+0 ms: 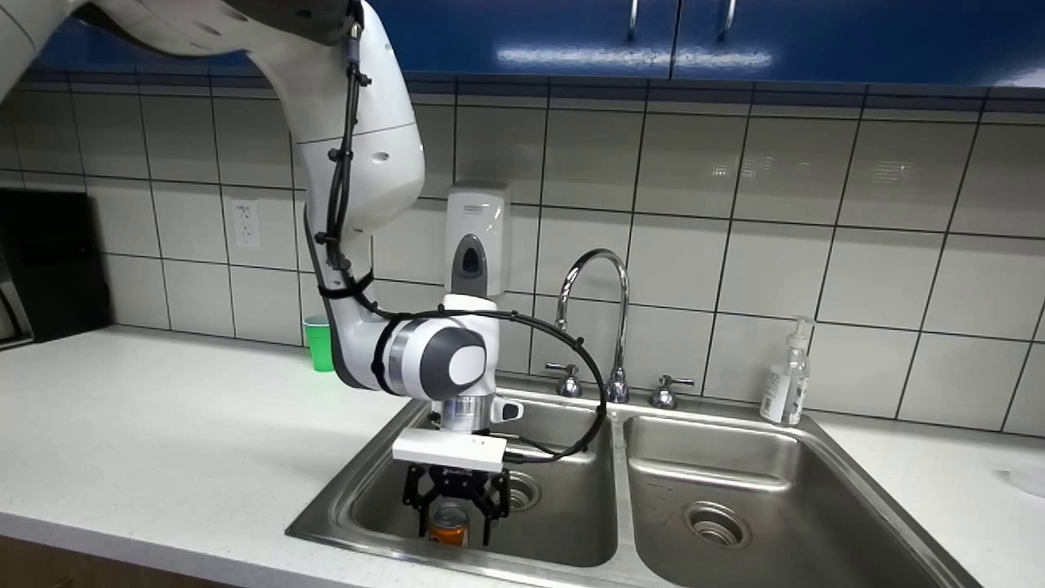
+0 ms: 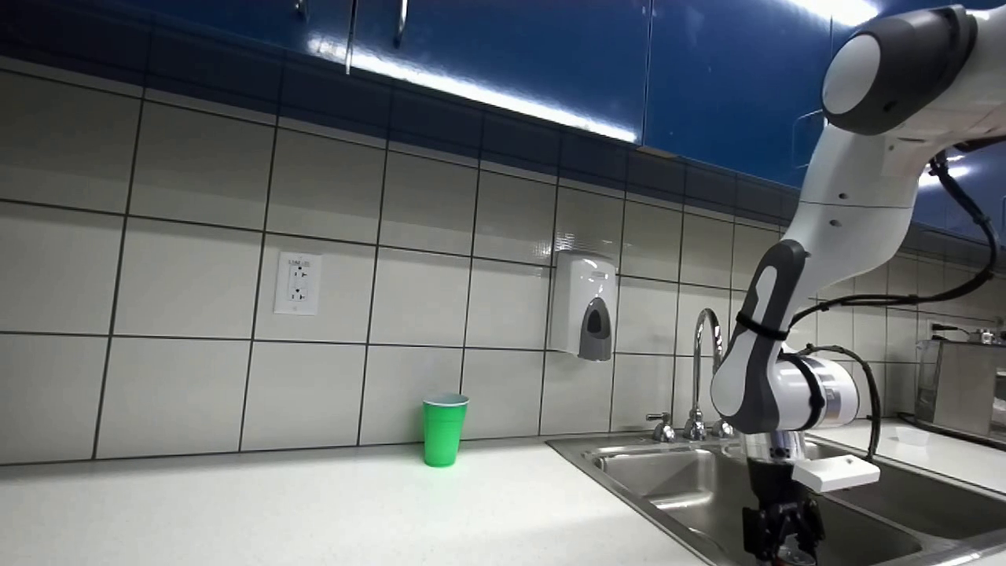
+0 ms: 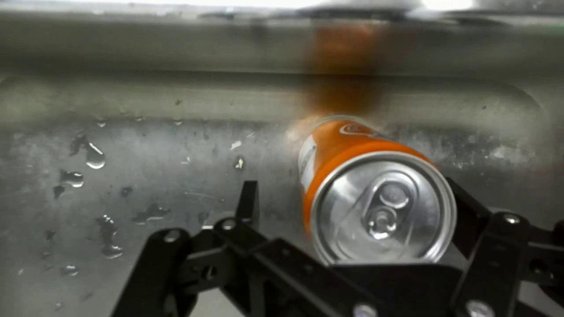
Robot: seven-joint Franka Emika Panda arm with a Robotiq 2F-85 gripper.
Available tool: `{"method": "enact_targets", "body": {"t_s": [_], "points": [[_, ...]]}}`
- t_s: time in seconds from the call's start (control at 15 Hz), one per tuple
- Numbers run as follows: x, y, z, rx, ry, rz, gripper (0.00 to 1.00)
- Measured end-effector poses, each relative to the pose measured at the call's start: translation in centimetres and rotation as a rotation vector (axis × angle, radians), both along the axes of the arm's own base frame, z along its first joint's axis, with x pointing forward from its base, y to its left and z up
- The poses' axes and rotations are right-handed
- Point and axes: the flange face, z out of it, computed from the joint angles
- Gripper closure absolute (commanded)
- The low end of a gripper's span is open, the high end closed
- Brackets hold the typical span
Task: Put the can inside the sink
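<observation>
The arm (image 1: 367, 163), the only one here, reaches over the sink (image 1: 624, 498) and points down into the basin (image 1: 563, 523) on the left in an exterior view. The end effector (image 1: 455, 535) has its jaws set wide and seems to grip nothing: in the wrist view a plain gap parts the can (image 3: 374, 189) from the finger (image 3: 247, 200) on the left, while the one on the right is just beside the can, perhaps touching; the contact is hidden.

The can is inside the basin, below the body of the end effector and between its fingers, nearer that right-hand one. Its long axis looks upright, or nearly so, running roughly along the fingers. The base is close to the basin wall (image 3: 176, 53); whether it sits flat cannot be told.

My judgement: the can is where the task wants it, and what remains is to lift clear along that axis. A sideways drift could tip it.

The can is bright orange with a pale patch on its side, and casts a blurred orange reflection on the steel. Its lid (image 3: 352, 211) is silvery with a raised rim; the tab (image 3: 382, 220) looks unpulled.
</observation>
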Motion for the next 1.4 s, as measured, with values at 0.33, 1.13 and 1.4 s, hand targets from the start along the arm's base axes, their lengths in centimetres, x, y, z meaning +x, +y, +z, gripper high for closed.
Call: {"method": "enact_targets", "body": {"t_s": [0.33, 1.13, 1.4], "points": [[0.7, -0.2, 2.8, -0.016, -0.051, 0.000, 0.00], [0.1, 3.4, 10.1, -0.061, -0.192, 0.097, 0.00], [-1.0, 6.7, 12.8, -0.085, -0.221, 0.215, 0.00]]}}
